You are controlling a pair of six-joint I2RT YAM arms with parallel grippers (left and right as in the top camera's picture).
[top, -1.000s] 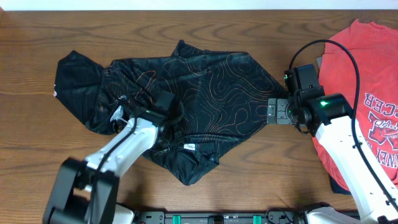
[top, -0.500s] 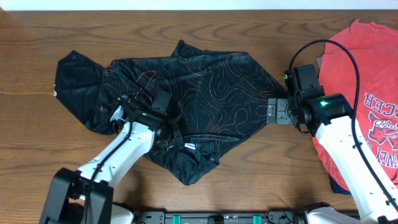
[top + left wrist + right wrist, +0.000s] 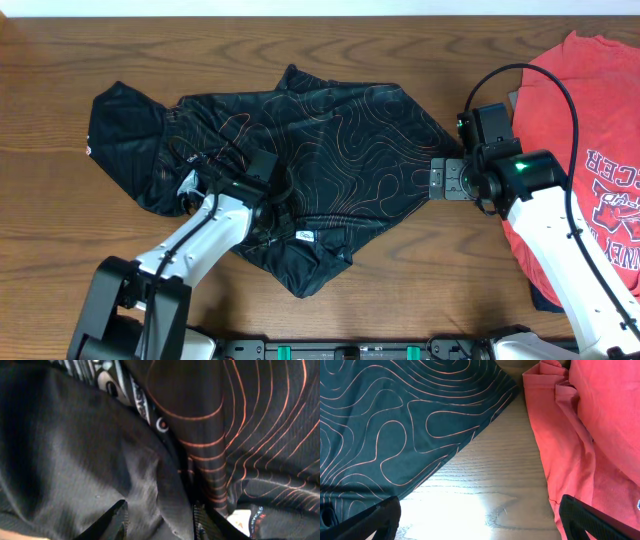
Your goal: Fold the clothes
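Observation:
The clothes point(image 3: 330, 130), a black jersey with orange contour lines, lie crumpled across the table's left and middle. My left gripper point(image 3: 268, 208) presses down into their lower middle. In the left wrist view its jaws point(image 3: 160, 521) stand partly open astride a raised fold of the black cloth point(image 3: 75, 450), near a white label point(image 3: 244, 521). My right gripper point(image 3: 438, 178) hovers wide open just off the jersey's right corner. Seen from the right wrist, it point(image 3: 480, 520) is over bare wood, with the jersey's edge point(image 3: 395, 420) to its left.
A red T-shirt point(image 3: 580, 110) with white lettering lies at the right edge, partly under my right arm, and its folded hem point(image 3: 560, 445) is close to the right fingers. Bare wood table point(image 3: 420, 290) lies in front of the jersey.
My left arm swayed a little and came back nearly to where it was, still pressed into the jersey. The jersey and my right arm have not moved.

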